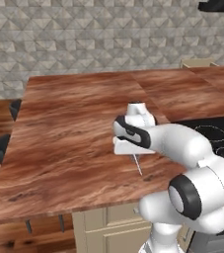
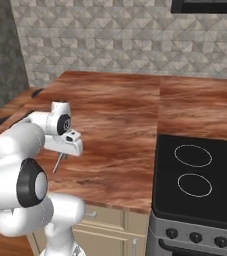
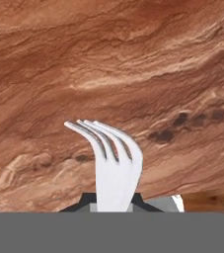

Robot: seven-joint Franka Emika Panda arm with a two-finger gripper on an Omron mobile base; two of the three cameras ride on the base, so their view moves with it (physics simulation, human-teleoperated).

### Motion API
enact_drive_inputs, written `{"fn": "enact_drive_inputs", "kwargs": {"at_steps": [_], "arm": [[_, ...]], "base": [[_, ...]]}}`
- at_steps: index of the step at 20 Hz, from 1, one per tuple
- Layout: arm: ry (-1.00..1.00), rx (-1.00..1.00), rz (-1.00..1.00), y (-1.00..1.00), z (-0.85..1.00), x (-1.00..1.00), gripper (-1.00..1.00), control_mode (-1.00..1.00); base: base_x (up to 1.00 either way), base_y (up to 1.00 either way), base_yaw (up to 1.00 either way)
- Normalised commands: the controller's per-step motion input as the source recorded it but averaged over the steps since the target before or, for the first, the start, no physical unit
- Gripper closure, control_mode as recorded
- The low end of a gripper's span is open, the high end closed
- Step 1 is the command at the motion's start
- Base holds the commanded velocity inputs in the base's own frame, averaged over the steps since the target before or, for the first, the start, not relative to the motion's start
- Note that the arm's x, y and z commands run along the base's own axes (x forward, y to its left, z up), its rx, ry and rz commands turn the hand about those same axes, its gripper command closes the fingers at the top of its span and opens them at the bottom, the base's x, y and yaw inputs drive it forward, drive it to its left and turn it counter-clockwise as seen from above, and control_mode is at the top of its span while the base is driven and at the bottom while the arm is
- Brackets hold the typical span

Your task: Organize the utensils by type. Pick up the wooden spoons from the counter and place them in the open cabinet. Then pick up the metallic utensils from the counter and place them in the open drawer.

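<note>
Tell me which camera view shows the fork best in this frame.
The hand view: the fork rises large from the shut jaws, its curved tines plain against the counter. The left base view gives just a thin silver sliver poking below the white hand, and the right base view a similar slim line, too small to read tines.

The scene is lit evenly and fairly brightly, with no single light source made out. A soft sheen is seen on the glossy tabletop [image 1: 74, 133]. Highlights are carried on the white arm's rounded shells. A bright gleam is noted on the fork [image 3: 114, 168] in the hand view, its tines sharp. All renders are slightly soft and pixelated; no edge distortion is noted.
</note>
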Motion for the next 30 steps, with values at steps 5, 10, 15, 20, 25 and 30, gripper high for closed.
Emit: {"fn": "enact_drive_inputs", "kwargs": {"at_steps": [5, 10, 15, 20, 25, 30], "arm": [[0.00, 0.00, 0.00, 0.00, 0.00, 0.00, 1.00, 1.00], [0.00, 0.00, 0.00, 0.00, 0.00, 0.00, 1.00, 1.00], [0.00, 0.00, 0.00, 0.00, 0.00, 0.00, 1.00, 1.00], [0.00, 0.00, 0.00, 0.00, 0.00, 0.00, 1.00, 1.00], [0.00, 0.00, 0.00, 0.00, 0.00, 0.00, 1.00, 1.00], [0.00, 0.00, 0.00, 0.00, 0.00, 0.00, 1.00, 1.00]], "base": [[-0.28, -0.43, -0.33], [-0.17, -0.57, -0.25], [0.05, -0.71, -0.16], [0.09, -0.78, -0.12], [-0.36, -0.74, -0.02], [-0.20, -0.61, -0.05]]}}
